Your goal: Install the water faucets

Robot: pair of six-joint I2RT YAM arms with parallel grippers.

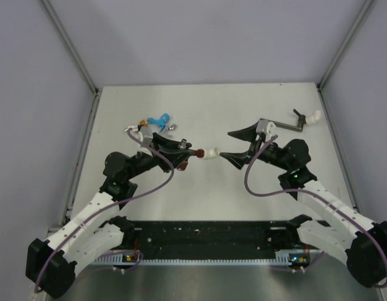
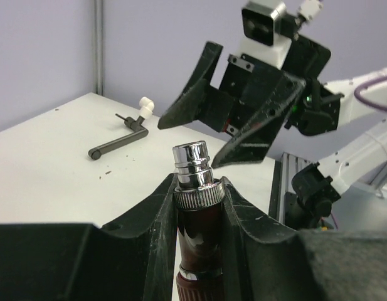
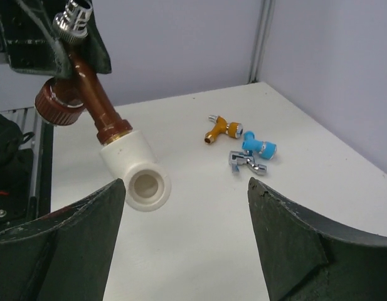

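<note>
One faucet of four is looking installed: the dark red-brown faucet (image 3: 93,94) is sitting with its end in a white elbow fitting (image 3: 137,172). The left fingers (image 2: 196,194) are clamping it between them, its silvery tip poking out past them. The right fingers (image 3: 187,188) are standing wide apart and empty. The elbow is hanging just in front of the tip of one of them, and whether it is touching I cannot tell.

Three faucets are lying loose on the table (image 3: 199,251), well beyond the right fingertips and close together: one orange faucet (image 3: 219,130), one light blue faucet (image 3: 259,147) and one silvery-grey faucet (image 3: 246,161). By my judgement these three are waiting to be fitted.

Far past the left fingers, one dark grey lever-shaped piece (image 2: 118,143) is lying with a second white fitting (image 2: 145,105) at its end. That is making two white fittings in view. Whether that piece counts as a faucet I cannot tell.
</note>
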